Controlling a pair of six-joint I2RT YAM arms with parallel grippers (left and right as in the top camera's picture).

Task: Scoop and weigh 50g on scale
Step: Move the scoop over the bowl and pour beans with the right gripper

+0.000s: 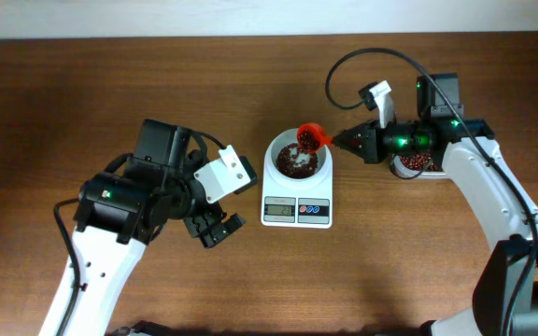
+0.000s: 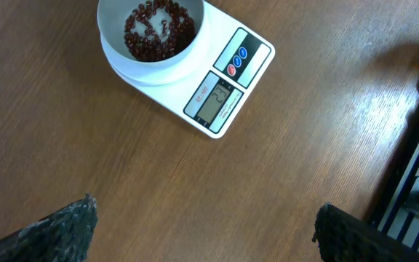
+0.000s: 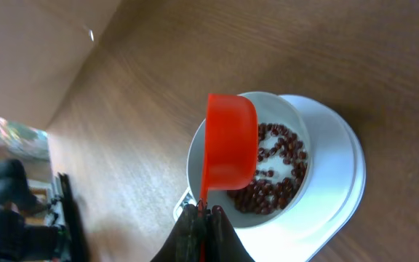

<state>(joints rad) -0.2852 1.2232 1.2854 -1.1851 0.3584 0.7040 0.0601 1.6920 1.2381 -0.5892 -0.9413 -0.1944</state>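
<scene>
One scale (image 1: 296, 212), one red scoop (image 1: 312, 137), two robot arms (image 1: 110, 201)

This looks like a robotics lab or test room, not a kitchen. A plain brown wood-grain table (image 1: 250, 84) stands against a bare pale wall (image 1: 250, 17) and carries two robot arms, the left arm (image 1: 110, 210) and the right arm (image 1: 493, 177). Both are black and white. A loose black cable (image 1: 344, 58) loops over the table, and green lights (image 1: 402, 142) glow on the right arm. The only household things are a small white scale (image 1: 297, 189) with a white bowl on it, a red scoop (image 1: 310, 136) and a tub (image 1: 417, 164) of red beans. Past the table's edge, the right wrist view shows blurred dark shapes (image 3: 9, 204) and a bright, colourful patch.
</scene>
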